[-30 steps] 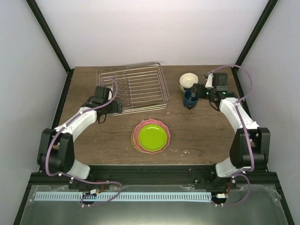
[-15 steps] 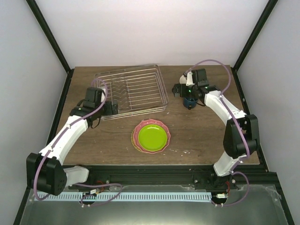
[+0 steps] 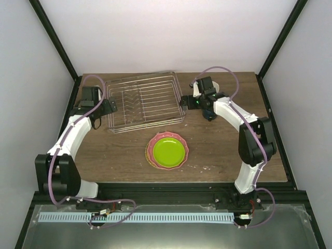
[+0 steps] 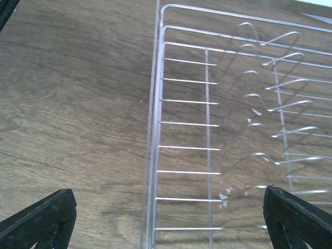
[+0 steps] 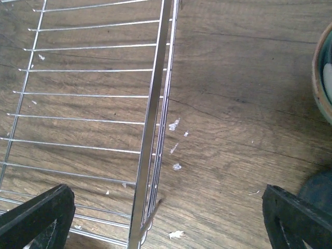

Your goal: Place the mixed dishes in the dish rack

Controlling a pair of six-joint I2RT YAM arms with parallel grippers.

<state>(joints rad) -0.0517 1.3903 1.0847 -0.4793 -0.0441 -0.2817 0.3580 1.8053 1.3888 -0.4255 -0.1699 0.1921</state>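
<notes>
The dish rack (image 3: pixel 144 101), a silver wire basket with upright prongs, lies at the back of the table. My left gripper (image 3: pixel 110 106) is open over its left rim (image 4: pixel 153 155), one black fingertip (image 4: pixel 44 218) on each side. My right gripper (image 3: pixel 184 102) is open over its right rim (image 5: pixel 155 119). Nothing is held. The lime-green plate (image 3: pixel 168 150) rests on the pink scalloped plate (image 3: pixel 150 150) in front of the rack. The dark blue mug (image 3: pixel 209 114) stands beside my right arm, also seen low in the right wrist view (image 5: pixel 319 189). A bowl (image 5: pixel 322 72) shows at that view's right edge.
Brown wooden table (image 3: pixel 233 150) with black frame posts at both back corners. White crumbs (image 5: pixel 175 148) lie on the wood just right of the rack. In the top view the bowl is mostly hidden behind my right arm.
Left gripper swung back and left to the rack's left rim. Right gripper moved left from the mug and bowl to the rack's right rim. Both stayed open.
</notes>
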